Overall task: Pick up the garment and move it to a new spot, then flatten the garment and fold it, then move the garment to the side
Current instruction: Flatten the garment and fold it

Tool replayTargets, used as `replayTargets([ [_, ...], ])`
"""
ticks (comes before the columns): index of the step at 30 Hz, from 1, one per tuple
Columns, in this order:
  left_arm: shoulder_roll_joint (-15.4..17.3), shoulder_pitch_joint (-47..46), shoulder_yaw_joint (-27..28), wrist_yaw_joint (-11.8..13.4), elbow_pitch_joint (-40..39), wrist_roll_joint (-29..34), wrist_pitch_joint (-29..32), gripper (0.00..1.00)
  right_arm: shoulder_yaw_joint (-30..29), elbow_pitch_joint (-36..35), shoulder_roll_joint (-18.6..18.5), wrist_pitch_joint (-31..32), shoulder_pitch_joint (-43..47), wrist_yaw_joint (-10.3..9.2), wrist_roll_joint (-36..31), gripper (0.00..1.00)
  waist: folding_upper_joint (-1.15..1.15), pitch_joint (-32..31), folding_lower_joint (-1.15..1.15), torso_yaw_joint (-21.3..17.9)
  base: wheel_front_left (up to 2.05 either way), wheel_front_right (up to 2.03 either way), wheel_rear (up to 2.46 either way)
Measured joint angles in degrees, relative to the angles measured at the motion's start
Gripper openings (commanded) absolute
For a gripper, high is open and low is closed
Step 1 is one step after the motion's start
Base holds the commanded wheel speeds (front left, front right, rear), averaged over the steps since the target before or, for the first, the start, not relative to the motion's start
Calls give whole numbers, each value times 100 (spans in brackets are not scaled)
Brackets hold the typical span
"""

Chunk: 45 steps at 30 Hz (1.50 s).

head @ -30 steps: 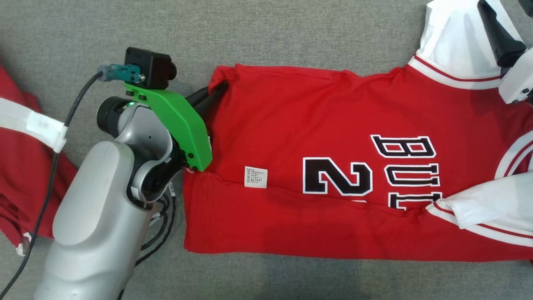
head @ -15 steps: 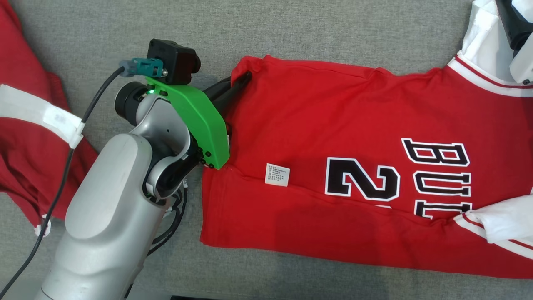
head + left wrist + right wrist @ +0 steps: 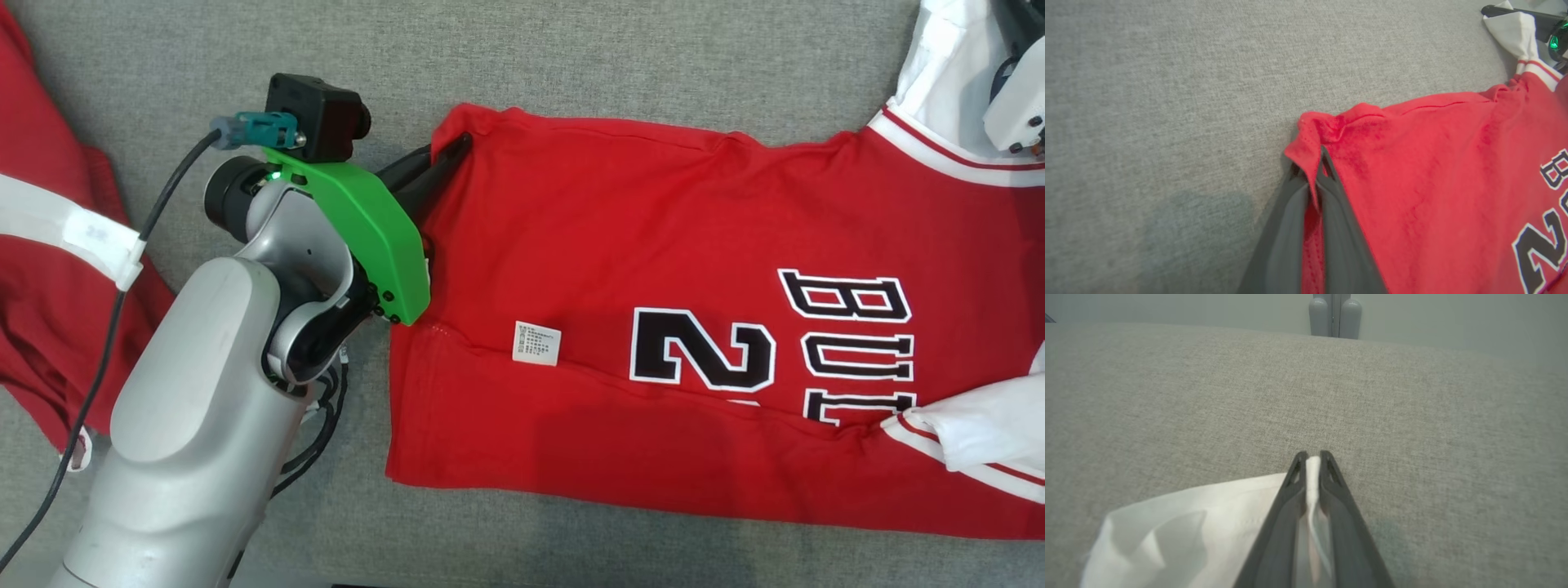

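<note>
The garment [image 3: 653,245] is a red jersey with black lettering and white sleeves, lying flat on the grey fabric surface [image 3: 571,57]. At the jersey's far left hem corner, my left gripper [image 3: 457,147] is shut on the fabric. The left wrist view shows that red corner [image 3: 1306,151] pinched between the dark fingers of the left gripper [image 3: 1319,161]. My right gripper [image 3: 1312,455] is closing on the edge of a white sleeve [image 3: 1188,522]. In the head view its pale wrist [image 3: 1016,106] sits over the white sleeve [image 3: 939,73] at the top right.
A second red garment with a white cable strap over it lies at the left, close to my left forearm [image 3: 204,408] and its black cable [image 3: 114,327]. A grey cylindrical fitting [image 3: 1335,316] stands beyond the surface's far edge.
The right gripper is closing on the white sleeve. The left gripper keeps its hold on the hem corner. The head view has shifted, so the jersey sits differently in it.
</note>
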Motion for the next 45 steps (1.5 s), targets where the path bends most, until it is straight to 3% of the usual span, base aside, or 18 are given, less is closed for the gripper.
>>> replayTargets([
  [3,62,0,33,0,51,0,-2,0,32,69,31,-22,-7,42,0,13,0,-34,0,-65,0,0,0],
  [4,79,-2,43,0,73,0,-8,0,38,99,33,-23,-8,55,1,0,0,-46,0,-87,0,0,0],
  [12,152,-2,119,0,250,-1,-127,0,63,205,155,-253,-11,131,2,0,0,-168,0,-214,0,0,0],
  [22,218,148,148,0,509,-30,-488,0,-149,-36,145,-1083,108,274,69,0,0,-562,0,-362,0,0,0],
  [37,331,887,341,0,537,-62,-1057,0,-230,-675,303,-1728,1488,352,432,0,0,-1239,0,-672,0,0,0],
  [45,414,1407,448,0,367,-59,-1446,0,-374,-1257,498,-1970,2535,243,751,0,0,-1484,-1,-903,0,0,0],
])
